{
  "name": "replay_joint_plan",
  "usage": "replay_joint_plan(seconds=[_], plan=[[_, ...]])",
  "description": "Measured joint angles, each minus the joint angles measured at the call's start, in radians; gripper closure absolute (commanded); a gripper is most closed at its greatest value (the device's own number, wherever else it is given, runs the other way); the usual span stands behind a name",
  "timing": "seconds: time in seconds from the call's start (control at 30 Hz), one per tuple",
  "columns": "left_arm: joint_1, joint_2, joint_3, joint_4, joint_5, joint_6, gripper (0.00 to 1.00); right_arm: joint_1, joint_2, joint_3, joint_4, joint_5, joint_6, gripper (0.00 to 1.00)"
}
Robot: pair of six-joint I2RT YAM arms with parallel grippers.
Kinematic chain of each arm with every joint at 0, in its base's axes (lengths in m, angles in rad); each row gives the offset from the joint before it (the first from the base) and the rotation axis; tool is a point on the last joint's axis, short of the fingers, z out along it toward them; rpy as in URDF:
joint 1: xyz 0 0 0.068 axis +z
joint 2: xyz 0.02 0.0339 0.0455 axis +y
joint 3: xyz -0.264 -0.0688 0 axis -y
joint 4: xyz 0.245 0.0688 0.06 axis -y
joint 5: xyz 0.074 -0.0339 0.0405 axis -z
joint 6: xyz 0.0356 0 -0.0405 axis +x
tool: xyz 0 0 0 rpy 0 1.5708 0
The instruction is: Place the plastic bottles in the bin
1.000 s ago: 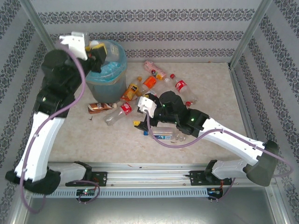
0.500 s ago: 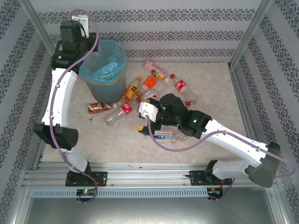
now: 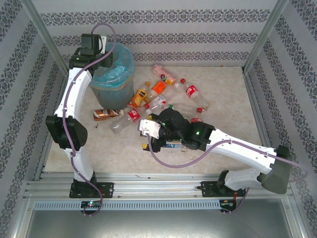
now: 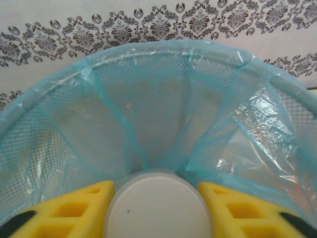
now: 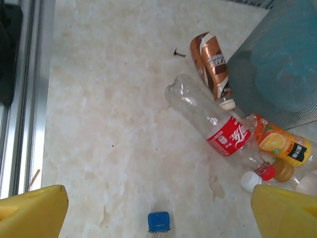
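Plastic looks thin and empty, so I judge the bottles (image 3: 157, 88) light, easy to dent and ready to roll; the best hold is across the labelled middle. One bottle (image 4: 157, 215) with a white round end sits between the yellow fingers (image 4: 74, 208) of the left claw (image 4: 156, 187), over the open bin (image 4: 163, 47); whether they pinch it or stand loose I cannot tell. Above the desk (image 5: 99, 99) the right claw (image 5: 158, 198) is spread wide, near a red-label bottle (image 5: 218, 126).
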Motion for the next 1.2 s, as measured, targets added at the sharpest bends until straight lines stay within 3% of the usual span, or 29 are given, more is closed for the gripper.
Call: replay_joint_plan(seconds=[0.9,1.2], plan=[[0.0,-0.044,-0.005,0.0,0.04,-0.008,0.42,0.019,0.04,0.022,-0.025,0.068,-0.023,0.06],[0.0,-0.156,0.018,0.0,0.113,-0.045,0.44,-0.038,0.04,0.051,-0.031,0.102,0.075,0.15]])
